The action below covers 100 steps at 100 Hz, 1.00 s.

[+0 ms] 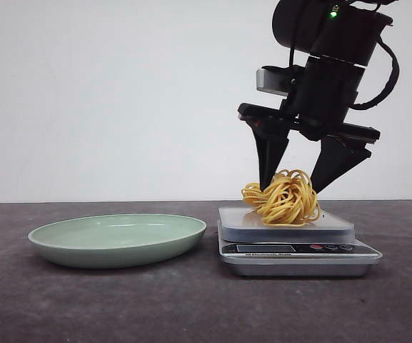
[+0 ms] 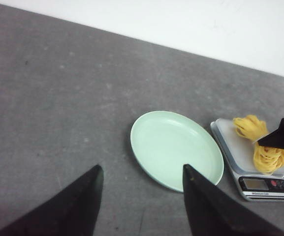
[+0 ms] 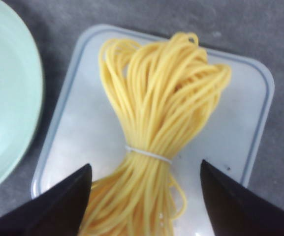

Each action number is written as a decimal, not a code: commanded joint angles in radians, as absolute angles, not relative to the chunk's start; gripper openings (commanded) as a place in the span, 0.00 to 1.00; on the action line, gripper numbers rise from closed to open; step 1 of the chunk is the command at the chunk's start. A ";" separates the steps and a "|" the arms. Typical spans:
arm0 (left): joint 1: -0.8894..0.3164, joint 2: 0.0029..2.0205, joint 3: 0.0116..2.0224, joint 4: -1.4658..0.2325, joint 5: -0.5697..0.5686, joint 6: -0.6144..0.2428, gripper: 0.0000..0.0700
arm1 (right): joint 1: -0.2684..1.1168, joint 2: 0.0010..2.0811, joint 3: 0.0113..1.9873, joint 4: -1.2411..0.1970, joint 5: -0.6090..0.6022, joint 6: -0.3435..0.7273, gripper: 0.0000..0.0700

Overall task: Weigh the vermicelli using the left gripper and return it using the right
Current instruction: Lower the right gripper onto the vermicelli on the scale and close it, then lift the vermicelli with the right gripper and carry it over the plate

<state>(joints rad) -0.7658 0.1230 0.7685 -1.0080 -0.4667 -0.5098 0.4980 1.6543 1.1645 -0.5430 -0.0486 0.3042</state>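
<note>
The vermicelli [image 1: 284, 197], a glossy bundle of thin yellow strands tied by a pale thread, lay on the smooth grey platform of the flat rectangular scale [image 1: 295, 246]. The right end effector [image 1: 299, 179] hung over it, its wedge-shaped black fingers spread wide on either side. The left end effector [image 2: 142, 196] was partly open, above the matte grey desk [image 1: 120, 300]. A shallow, round, pale green plate [image 1: 116, 239] sat beside the scale.

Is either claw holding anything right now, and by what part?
Nothing is held. The right gripper straddles the vermicelli on the scale, fingers open; the left gripper is empty.
</note>
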 commanded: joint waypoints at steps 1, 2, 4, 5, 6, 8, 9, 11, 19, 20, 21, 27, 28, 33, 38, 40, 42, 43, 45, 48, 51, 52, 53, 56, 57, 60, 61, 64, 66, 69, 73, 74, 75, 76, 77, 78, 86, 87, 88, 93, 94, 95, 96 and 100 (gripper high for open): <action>-0.771 0.123 0.778 -1.000 -0.468 -0.509 0.44 | 0.509 1.676 1.186 -0.540 -0.044 0.324 0.52; -0.771 0.123 0.778 -1.000 -0.468 -0.509 0.44 | 0.509 1.676 1.186 -0.540 -0.044 0.326 0.50; -0.771 0.123 0.778 -0.999 -0.468 -0.509 0.44 | 0.509 1.676 1.186 -0.540 -0.044 0.330 0.47; -0.771 0.123 0.778 -0.999 -0.468 -0.509 0.44 | 0.509 1.676 1.186 -0.540 -0.044 0.331 0.45; -0.771 0.123 0.778 -0.999 -0.469 -0.509 0.44 | 0.509 1.676 1.186 -0.541 -0.044 0.333 0.43; -0.771 0.123 0.778 -0.999 -0.469 -0.509 0.44 | 0.509 1.676 1.186 -0.542 -0.045 0.336 0.39; -0.771 0.123 0.778 -0.999 -0.470 -0.509 0.44 | 0.509 1.676 1.186 -0.542 -0.045 0.338 0.37; -0.771 0.123 0.778 -0.999 -0.471 -0.509 0.44 | 0.509 1.676 1.186 -0.543 -0.046 0.341 0.34; -0.771 0.123 0.778 -0.999 -0.471 -0.509 0.44 | 0.514 1.676 1.186 -0.545 -0.048 0.355 0.19; -0.771 0.123 0.778 -0.999 -0.471 -0.509 0.44 | 0.515 1.676 1.186 -0.545 -0.048 0.356 0.16; -0.771 0.123 0.778 -0.999 -0.471 -0.509 0.44 | 0.516 1.676 1.186 -0.545 -0.048 0.357 0.13; -0.771 0.123 0.778 -0.999 -0.471 -0.509 0.44 | 0.518 1.676 1.186 -0.544 -0.048 0.358 0.00; -0.771 0.123 0.778 -0.999 -0.471 -0.509 0.44 | 0.519 1.676 1.186 -0.544 -0.048 0.359 0.00; -0.771 0.123 0.778 -0.999 -0.470 -0.509 0.44 | 0.522 1.676 1.186 -0.543 -0.046 0.360 0.00; -0.771 0.123 0.778 -0.999 -0.471 -0.509 0.44 | 0.524 1.675 1.186 -0.538 -0.044 0.360 0.00; -0.771 0.123 0.778 -0.999 -0.471 -0.509 0.44 | 0.524 1.674 1.186 -0.535 -0.043 0.361 0.00; -0.771 0.123 0.778 -0.999 -0.471 -0.509 0.44 | 0.524 1.672 1.186 -0.533 -0.041 0.361 0.00; -0.771 0.123 0.778 -0.999 -0.471 -0.509 0.44 | 0.524 1.671 1.186 -0.532 -0.039 0.361 0.00; -0.771 0.123 0.778 -0.999 -0.471 -0.509 0.44 | 0.524 1.670 1.187 -0.527 -0.031 0.361 0.00; -0.771 0.123 0.778 -0.999 -0.471 -0.509 0.44 | 0.525 1.663 1.188 -0.525 -0.025 0.360 0.00; -0.771 0.123 0.778 -0.999 -0.471 -0.509 0.44 | 0.526 1.656 1.193 -0.526 -0.024 0.360 0.00; -0.771 0.123 0.778 -0.999 -0.470 -0.509 0.44 | 0.526 1.653 1.194 -0.526 -0.025 0.360 0.00; -0.771 0.123 0.778 -0.999 -0.470 -0.509 0.44 | 0.527 1.649 1.195 -0.525 -0.025 0.360 0.00; -0.771 0.123 0.778 -0.999 -0.470 -0.509 0.44 | 0.527 1.637 1.200 -0.525 -0.025 0.359 0.00; -0.771 0.123 0.778 -0.999 -0.470 -0.509 0.44 | 0.528 1.634 1.202 -0.526 -0.026 0.359 0.00; -0.771 0.123 0.778 -0.999 -0.470 -0.509 0.44 | 0.529 1.622 1.209 -0.526 -0.028 0.358 0.00; -0.771 0.123 0.778 -0.999 -0.470 -0.509 0.44 | 0.529 1.618 1.212 -0.526 -0.030 0.357 0.00; -0.771 0.123 0.778 -0.999 -0.471 -0.509 0.44 | 0.531 1.605 1.222 -0.525 -0.039 0.356 0.00; -0.771 0.123 0.778 -0.999 -0.471 -0.510 0.44 | 0.533 1.599 1.230 -0.524 -0.049 0.356 0.00; -0.771 0.123 0.778 -0.997 -0.470 -0.510 0.44 | 0.537 1.593 1.245 -0.523 -0.071 0.352 0.00; -0.771 0.123 0.778 -0.994 -0.470 -0.510 0.44 | 0.543 1.593 1.275 -0.525 -0.099 0.350 0.00; -0.771 0.123 0.778 -0.994 -0.470 -0.510 0.44 | 0.545 1.593 1.283 -0.526 -0.107 0.350 0.00; -0.771 0.123 0.778 -0.993 -0.470 -0.510 0.44 | 0.546 1.593 1.291 -0.526 -0.113 0.350 0.00; -0.771 0.123 0.778 -0.993 -0.470 -0.510 0.44 | 0.546 1.593 1.298 -0.527 -0.120 0.351 0.00; -0.771 0.123 0.778 -0.992 -0.471 -0.510 0.44 | 0.548 1.593 1.306 -0.527 -0.128 0.351 0.00; -0.771 0.123 0.778 -0.992 -0.470 -0.510 0.44 | 0.548 1.593 1.314 -0.527 -0.136 0.351 0.00; -0.771 0.123 0.778 -0.986 -0.470 -0.510 0.44 | 0.562 1.594 1.370 -0.517 -0.187 0.357 0.00; -0.771 0.123 0.778 -0.986 -0.470 -0.510 0.44 | 0.565 1.594 1.376 -0.514 -0.189 0.358 0.00; -0.771 0.123 0.778 -0.986 -0.470 -0.510 0.44 | 0.569 1.594 1.382 -0.510 -0.191 0.360 0.00; -0.771 0.123 0.778 -0.982 -0.471 -0.509 0.44 | 0.594 1.595 1.404 -0.488 -0.189 0.369 0.00; -0.771 0.123 0.778 -0.980 -0.471 -0.509 0.44 | 0.599 1.595 1.407 -0.481 -0.189 0.372 0.00; -0.771 0.123 0.778 -0.979 -0.471 -0.509 0.44 | 0.605 1.596 1.409 -0.474 -0.189 0.376 0.00; -0.771 0.123 0.778 -0.978 -0.470 -0.509 0.44 | 0.610 1.596 1.411 -0.464 -0.189 0.381 0.00; -0.771 0.123 0.778 -0.970 -0.470 -0.509 0.44 | 0.630 1.597 1.414 -0.427 -0.190 0.401 0.00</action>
